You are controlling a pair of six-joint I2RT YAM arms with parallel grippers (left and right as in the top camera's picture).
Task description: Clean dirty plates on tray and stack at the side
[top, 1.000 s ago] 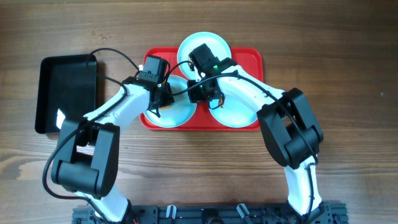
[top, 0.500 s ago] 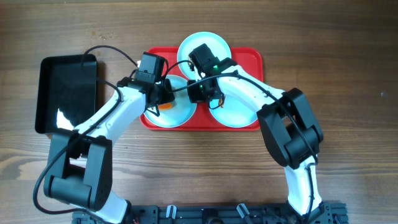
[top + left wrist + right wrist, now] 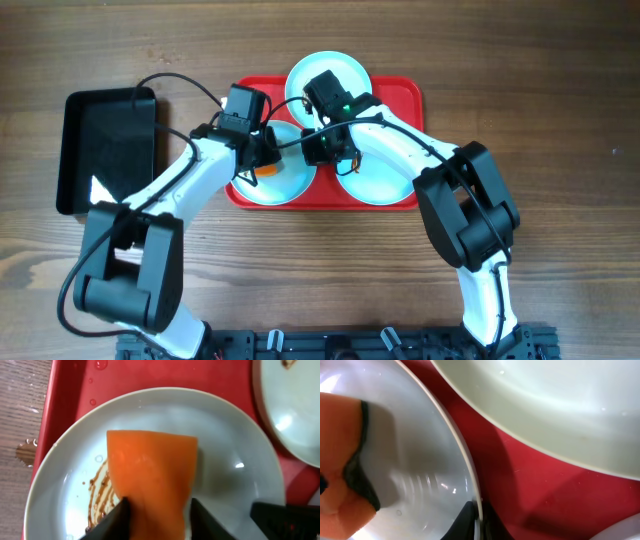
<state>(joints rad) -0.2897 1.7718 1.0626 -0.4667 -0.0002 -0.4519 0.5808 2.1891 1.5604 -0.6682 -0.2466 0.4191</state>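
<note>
Three pale plates lie on the red tray [image 3: 405, 92]: one at the back [image 3: 335, 72], one front right [image 3: 380, 180], one front left [image 3: 285, 182]. My left gripper [image 3: 262, 160] is shut on an orange sponge [image 3: 152, 475] and presses it flat on the front-left plate [image 3: 230, 460], beside a brown smear [image 3: 97, 495]. My right gripper [image 3: 312, 150] is shut on that plate's rim [image 3: 470, 480], one finger inside and one outside. The sponge also shows at the left of the right wrist view [image 3: 337, 460], and a second plate [image 3: 545, 395] lies above the red tray floor [image 3: 535, 490].
A glossy black bin [image 3: 108, 150] stands on the wooden table left of the tray. Water drops sit on the tray's left rim [image 3: 97, 367], and a small wet patch [image 3: 25, 452] lies on the wood beside it. Another plate's edge [image 3: 295, 415] is at the right.
My left arm has risen a little, moving the sponge over the front-left plate. The right arm has held still on the rim.
</note>
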